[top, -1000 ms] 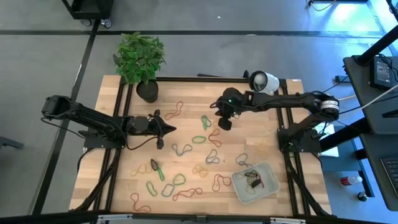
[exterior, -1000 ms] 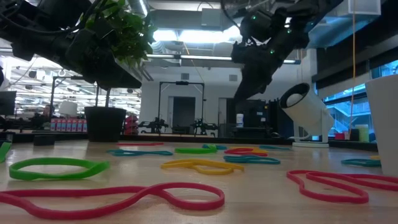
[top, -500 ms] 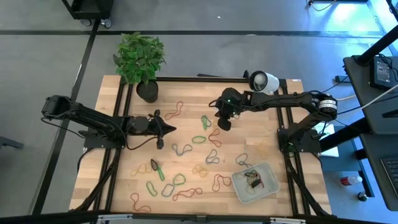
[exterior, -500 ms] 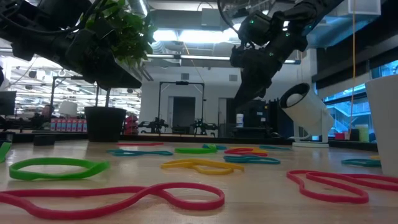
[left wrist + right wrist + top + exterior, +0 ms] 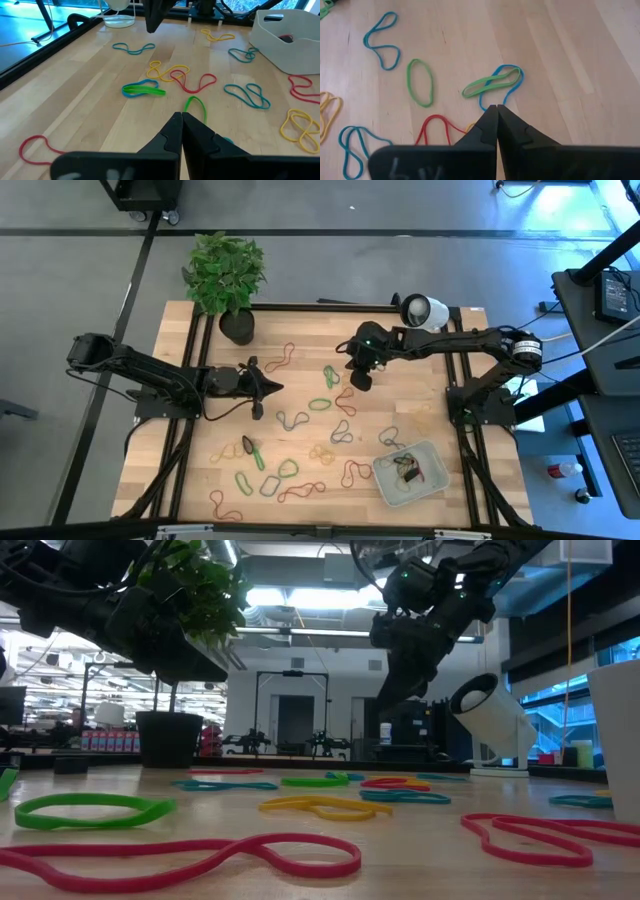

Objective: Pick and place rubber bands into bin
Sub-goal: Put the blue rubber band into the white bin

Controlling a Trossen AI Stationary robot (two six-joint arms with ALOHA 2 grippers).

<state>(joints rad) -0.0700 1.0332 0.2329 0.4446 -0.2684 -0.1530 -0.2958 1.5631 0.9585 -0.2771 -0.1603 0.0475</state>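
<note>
**Ana:** Now, from the left: the left hand (image 5: 270, 388) hangs over the left half of the tabletop (image 5: 430, 402), fingers pressed together, nothing pinched. A green band (image 5: 196, 107) lies just ahead of its tips, running roughly along the line the hand points.

**Ben:** And the nearer candidate for the next grab?

**Ana:** I judge it's the left side. The right hand (image 5: 360, 378) sits over the middle rear of the tabletop, fingers also pressed together and empty. Its wrist view shows a green band lying over a blue one (image 5: 494, 83), just beyond the tips. The green loop's long axis runs crosswise to the way the fingers point, slightly slanted.

**Ben:** So the left fingers would have to spread first?

**Ana:** That's my read. Spread, drop, and straddle the green strand across its narrow width. Coming along the length would probably skate over it.

**Ben:** Where's the rest of the rubber bands (image 5: 300, 470)?

**Ana:** Scattered across the middle and front of the wood, red, yellow, blue, green. Going right, the bin (image 5: 432, 453) sits near the front right corner, well apart from the right hand, with a few bands already inside.

**Ben:** So the right arm is closer to the bin.

**Ana:** Clearly closer than the left.
</note>
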